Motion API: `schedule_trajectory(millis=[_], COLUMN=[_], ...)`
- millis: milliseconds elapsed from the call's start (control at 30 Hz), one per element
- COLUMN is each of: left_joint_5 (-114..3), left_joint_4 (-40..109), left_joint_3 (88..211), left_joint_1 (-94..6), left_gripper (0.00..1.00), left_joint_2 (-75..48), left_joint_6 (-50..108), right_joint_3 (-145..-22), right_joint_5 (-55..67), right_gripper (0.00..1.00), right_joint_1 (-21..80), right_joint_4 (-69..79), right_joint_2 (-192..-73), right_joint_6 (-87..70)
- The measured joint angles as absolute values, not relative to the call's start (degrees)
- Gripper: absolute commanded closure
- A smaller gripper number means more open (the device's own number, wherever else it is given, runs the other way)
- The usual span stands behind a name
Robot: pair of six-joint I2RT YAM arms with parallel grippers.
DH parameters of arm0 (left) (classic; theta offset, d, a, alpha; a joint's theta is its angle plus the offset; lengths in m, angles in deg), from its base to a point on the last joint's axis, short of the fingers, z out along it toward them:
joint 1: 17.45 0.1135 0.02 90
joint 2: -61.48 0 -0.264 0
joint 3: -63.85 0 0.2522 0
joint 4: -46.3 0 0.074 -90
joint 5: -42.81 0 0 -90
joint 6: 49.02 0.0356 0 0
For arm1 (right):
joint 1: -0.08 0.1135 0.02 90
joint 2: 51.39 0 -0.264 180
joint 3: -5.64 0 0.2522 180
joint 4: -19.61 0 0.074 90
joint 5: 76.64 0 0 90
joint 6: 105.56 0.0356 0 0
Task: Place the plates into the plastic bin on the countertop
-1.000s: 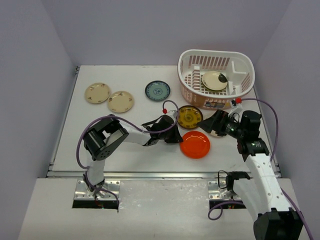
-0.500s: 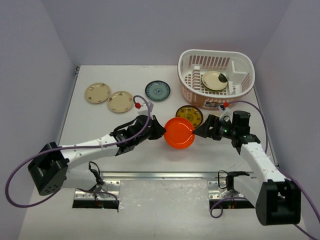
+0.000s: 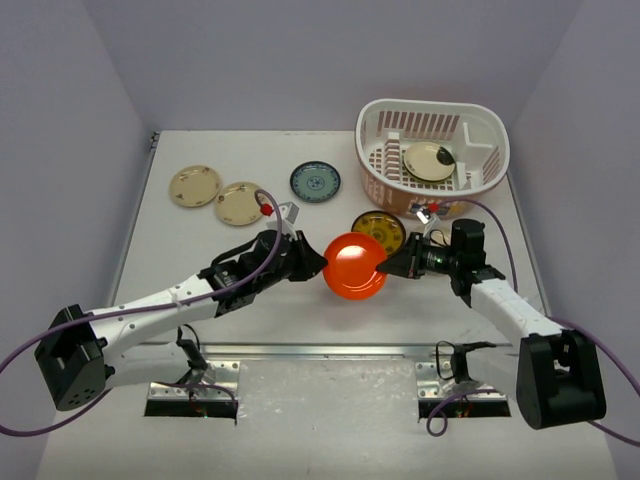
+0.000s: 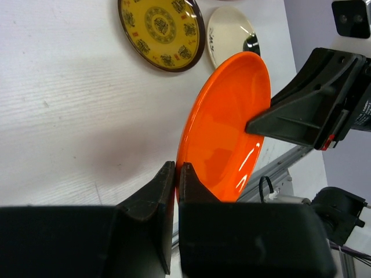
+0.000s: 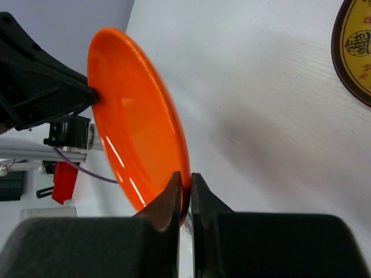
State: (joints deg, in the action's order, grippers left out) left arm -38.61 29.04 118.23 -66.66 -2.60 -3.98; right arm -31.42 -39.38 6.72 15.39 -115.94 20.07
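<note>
An orange plate (image 3: 353, 266) hangs tilted, face up, above the countertop (image 3: 180, 240), gripped from both sides. My left gripper (image 3: 318, 265) is shut on its left rim, and the left wrist view shows the fingers pinching the plate (image 4: 226, 121) at the gripper (image 4: 177, 171). My right gripper (image 3: 385, 268) is shut on the opposite rim, clamping the plate (image 5: 136, 116) at the gripper (image 5: 186, 179). The plastic bin (image 3: 370, 130) stands at the back right and holds a cream plate with a dark patch (image 3: 428, 161).
A brown-gold plate (image 3: 382, 229) lies just behind the held one. A blue patterned plate (image 3: 316, 182) and two cream floral plates (image 3: 194, 186) (image 3: 241, 203) lie further left. Another cream plate (image 4: 232, 35) rests near the bin's front.
The left gripper lifted the orange plate off the table and carried it left, tilted with its face up. The right gripper came in from the right and shut on the plate's other rim.
</note>
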Motion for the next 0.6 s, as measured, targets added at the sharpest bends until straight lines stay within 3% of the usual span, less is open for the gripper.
schedule_trajectory(millis=[33, 133, 167, 367, 600], left_joint_5=[-38.71, -38.65, -38.34, -25.72, -14.29], left_joint_4=[28.76, 28.72, 28.23, 16.27, 2.88], left_joint_3=[118.23, 118.25, 118.46, 123.08, 122.69], left_joint_1=[-66.66, -66.66, -66.66, -66.73, -66.73], left_gripper=[0.94, 0.10, 0.00, 0.00, 0.00], left_joint_2=[-2.60, -2.56, -2.55, -1.02, 11.55], left_joint_6=[-3.87, -3.50, -3.61, -3.83, -1.55], right_joint_3=[-30.96, -29.66, -29.50, -31.63, -52.20], right_joint_5=[-39.23, -39.07, -39.05, -34.25, -11.69], right_gripper=[1.00, 1.00, 1.00, 1.00, 1.00], right_joint_1=[6.68, 6.50, 6.57, 3.84, -7.49], right_joint_4=[16.76, 19.98, 20.65, 20.06, 9.39], right_joint_2=[-115.64, -115.19, -115.17, -113.89, -120.28], right_joint_6=[21.37, 24.67, 25.93, 33.01, 43.23])
